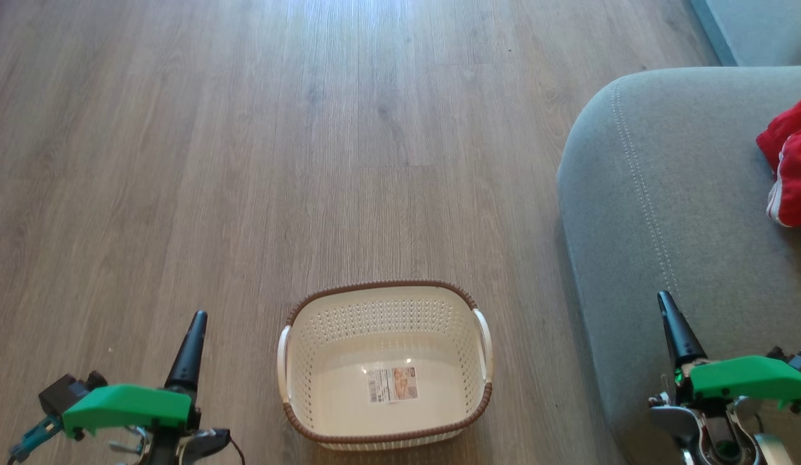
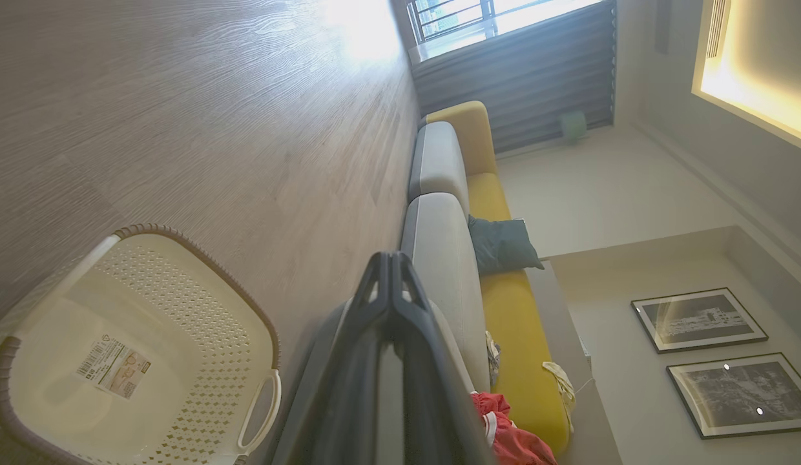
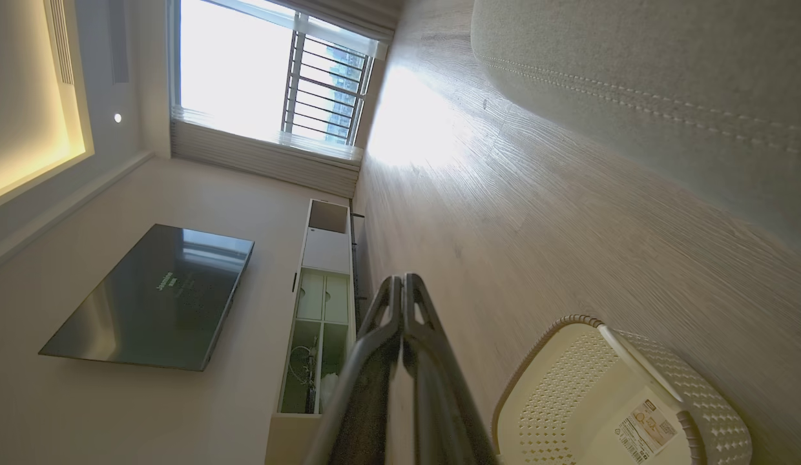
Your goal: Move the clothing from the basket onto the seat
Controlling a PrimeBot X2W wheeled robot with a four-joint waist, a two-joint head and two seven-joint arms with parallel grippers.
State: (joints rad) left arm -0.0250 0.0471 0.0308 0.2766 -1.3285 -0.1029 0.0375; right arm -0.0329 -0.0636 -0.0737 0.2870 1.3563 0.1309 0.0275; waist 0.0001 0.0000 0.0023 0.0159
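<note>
Now, 2 closed fingers-together, nothing held: left gripper point(image 1: 198, 316) & right gripper point(image 1: 664, 298), 1 basket point(image 1: 381, 283) btwn them, 1 red clothing point(image 1: 794, 168) heap on seat point(image 1: 665, 226) ahead-right of right gripper, seat's rounded edge just left of it, wide floor point(image 1: 245, 161) ahead of left gripper

**CAMERA PLACEMENT**

Head camera: mounted high, facing forward and steeply down at the floor point(image 1: 245, 161). The basket point(image 1: 374, 316) sits at bottom centre and the seat point(image 1: 685, 226) along the right edge.

Left wrist camera: low and rolled sideways, with the floor at picture left. It sights along the left gripper point(image 2: 391, 258) past the sofa row to the window point(image 2: 491, 19).

Right wrist camera: low and rolled the opposite way, with the floor at picture right. It sights along the right gripper point(image 3: 400, 281) toward the same window.

All three views share the basket and the seat. The basket lies close in each.
</note>
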